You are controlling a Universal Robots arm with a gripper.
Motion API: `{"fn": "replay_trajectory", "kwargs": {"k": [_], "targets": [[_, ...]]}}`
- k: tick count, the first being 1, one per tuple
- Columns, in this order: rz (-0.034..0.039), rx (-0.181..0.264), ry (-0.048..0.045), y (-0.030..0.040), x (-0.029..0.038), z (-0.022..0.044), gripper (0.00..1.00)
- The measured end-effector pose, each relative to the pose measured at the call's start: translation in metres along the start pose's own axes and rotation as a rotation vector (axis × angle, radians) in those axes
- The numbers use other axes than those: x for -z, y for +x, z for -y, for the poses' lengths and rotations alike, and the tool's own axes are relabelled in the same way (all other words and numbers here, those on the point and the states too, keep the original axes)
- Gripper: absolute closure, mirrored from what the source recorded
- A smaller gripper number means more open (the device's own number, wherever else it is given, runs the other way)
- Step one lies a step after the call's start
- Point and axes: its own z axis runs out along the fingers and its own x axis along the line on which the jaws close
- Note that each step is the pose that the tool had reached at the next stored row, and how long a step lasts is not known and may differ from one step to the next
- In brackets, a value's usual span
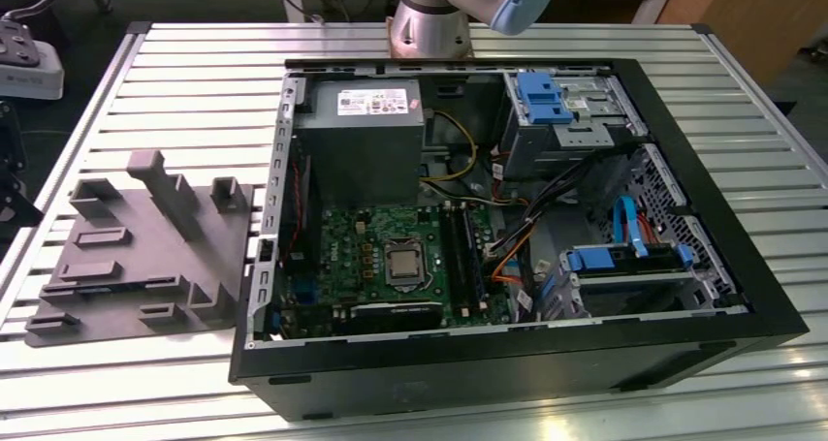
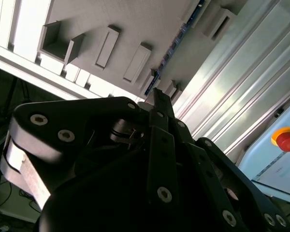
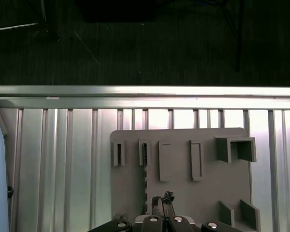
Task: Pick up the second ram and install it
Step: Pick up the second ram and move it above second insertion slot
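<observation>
The second ram is a thin dark stick standing on edge in the grey holder block. The second wrist view shows it as a narrow dark strip with bluish specks running across the block. My gripper hangs well above the block with its dark fingertips pressed together and nothing between them, close to the ram's line in both wrist views. The open computer case lies on the table with the green motherboard and its black memory slots exposed.
The grey holder block sits at the exterior view's left of the case on the slatted aluminium table. The arm's base stands behind the case. A pale blue panel with a red button lies beyond the table edge.
</observation>
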Motion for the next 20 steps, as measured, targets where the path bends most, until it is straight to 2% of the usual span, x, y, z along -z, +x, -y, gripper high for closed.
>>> {"fn": "replay_trajectory", "kwargs": {"k": [20], "targets": [[0.0,0.0,0.0,0.0002,-0.0083,0.0004,0.89]]}}
